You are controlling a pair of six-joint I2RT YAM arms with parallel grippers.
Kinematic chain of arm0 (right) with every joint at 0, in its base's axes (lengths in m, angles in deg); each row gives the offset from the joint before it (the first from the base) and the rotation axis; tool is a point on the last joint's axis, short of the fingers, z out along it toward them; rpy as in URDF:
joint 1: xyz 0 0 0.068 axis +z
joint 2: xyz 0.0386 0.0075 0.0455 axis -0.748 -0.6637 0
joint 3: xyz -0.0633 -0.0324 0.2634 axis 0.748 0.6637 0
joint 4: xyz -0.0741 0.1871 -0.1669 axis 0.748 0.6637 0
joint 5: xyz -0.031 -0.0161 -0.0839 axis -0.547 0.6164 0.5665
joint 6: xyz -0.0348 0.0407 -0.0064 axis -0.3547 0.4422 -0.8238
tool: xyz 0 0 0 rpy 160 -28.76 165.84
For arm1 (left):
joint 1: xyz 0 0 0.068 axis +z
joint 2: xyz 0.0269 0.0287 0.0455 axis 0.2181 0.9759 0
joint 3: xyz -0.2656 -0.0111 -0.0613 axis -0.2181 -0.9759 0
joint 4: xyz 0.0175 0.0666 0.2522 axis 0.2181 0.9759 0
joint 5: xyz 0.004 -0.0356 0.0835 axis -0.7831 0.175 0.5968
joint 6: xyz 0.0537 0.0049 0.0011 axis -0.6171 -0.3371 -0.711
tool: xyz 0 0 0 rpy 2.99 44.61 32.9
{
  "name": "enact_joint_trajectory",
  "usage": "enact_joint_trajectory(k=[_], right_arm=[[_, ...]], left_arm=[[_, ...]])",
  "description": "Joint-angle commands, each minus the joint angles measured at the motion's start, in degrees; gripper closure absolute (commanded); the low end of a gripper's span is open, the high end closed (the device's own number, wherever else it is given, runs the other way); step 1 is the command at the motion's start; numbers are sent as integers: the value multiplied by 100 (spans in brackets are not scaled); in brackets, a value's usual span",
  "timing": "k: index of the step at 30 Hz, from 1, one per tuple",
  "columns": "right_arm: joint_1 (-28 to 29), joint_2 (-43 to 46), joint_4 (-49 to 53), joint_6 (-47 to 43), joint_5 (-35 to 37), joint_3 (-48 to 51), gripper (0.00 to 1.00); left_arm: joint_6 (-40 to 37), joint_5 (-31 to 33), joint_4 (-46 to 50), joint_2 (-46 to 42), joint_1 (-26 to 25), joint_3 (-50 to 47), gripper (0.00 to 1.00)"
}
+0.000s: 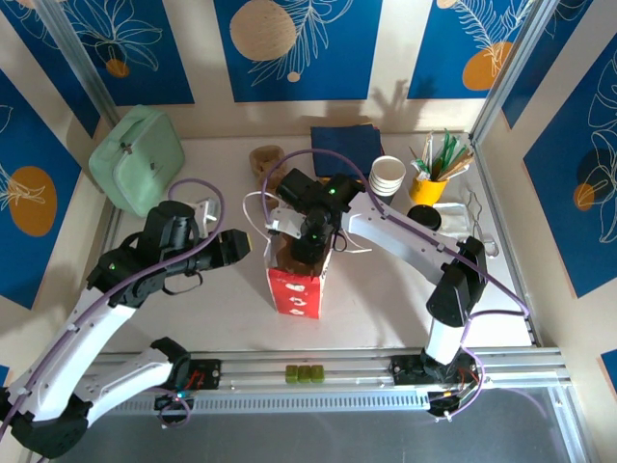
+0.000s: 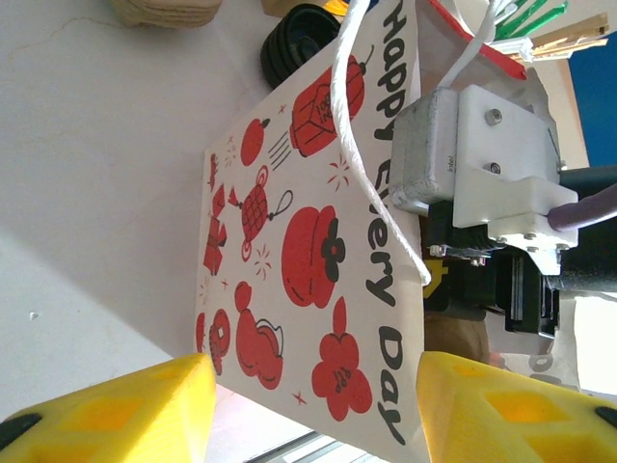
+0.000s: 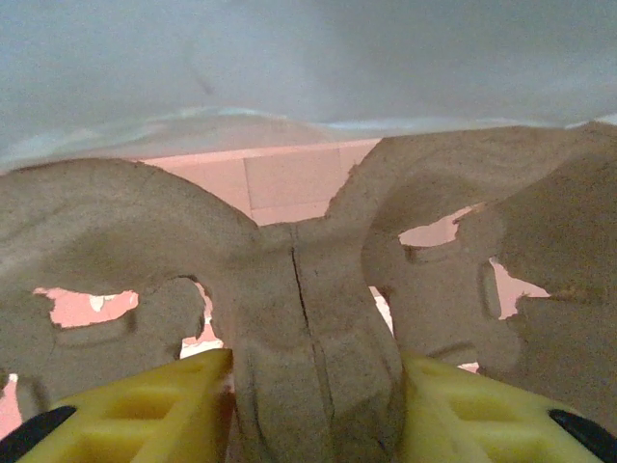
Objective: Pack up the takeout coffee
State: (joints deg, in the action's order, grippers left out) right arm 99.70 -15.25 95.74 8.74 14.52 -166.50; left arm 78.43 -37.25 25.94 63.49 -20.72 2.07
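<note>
Reaching down into the bag [image 1: 297, 291], the right gripper [image 3: 316, 374] clamps the middle ridge of the carrier [image 3: 289, 280]. Just left of the bag, the left gripper [image 2: 316, 386] stands open.

I work in a staged lab booth: a metal rail [image 1: 366, 359] edging a white table [image 1: 386, 289], blue leaf-printed panels [image 1: 299, 39] all round.

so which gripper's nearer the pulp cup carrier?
Right. The right gripper is closed on the pulp cup carrier at its centre rib, down inside the paper bag. The left gripper is open, outside the bag at its left side.
</note>
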Motion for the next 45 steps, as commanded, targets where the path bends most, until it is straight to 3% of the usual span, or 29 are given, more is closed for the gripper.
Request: enact_joint_trajectory(k=[1,5,11,21,32,45], right_arm=[[-18,60,-8,-61,-303,122,54],[-32,117,-31,-17,-354,132,54],[-62,146,-51,31,-385,183,54],[-115,270,-76,54,-473,268,54],[-119,441,-95,68,-447,498,54],[-130,315,-350,56,-561,627,54]], left_arm=[[87,-472,-519,140,62,-121,42],[83,-906,-938,462,32,-120,44],[-4,-1040,-1163,745,-30,-172,50],[-117,-960,-1249,798,-130,-540,66],[28,-220,-880,594,-131,-449,81],[136,-562,-1361,413,-122,-603,89]])
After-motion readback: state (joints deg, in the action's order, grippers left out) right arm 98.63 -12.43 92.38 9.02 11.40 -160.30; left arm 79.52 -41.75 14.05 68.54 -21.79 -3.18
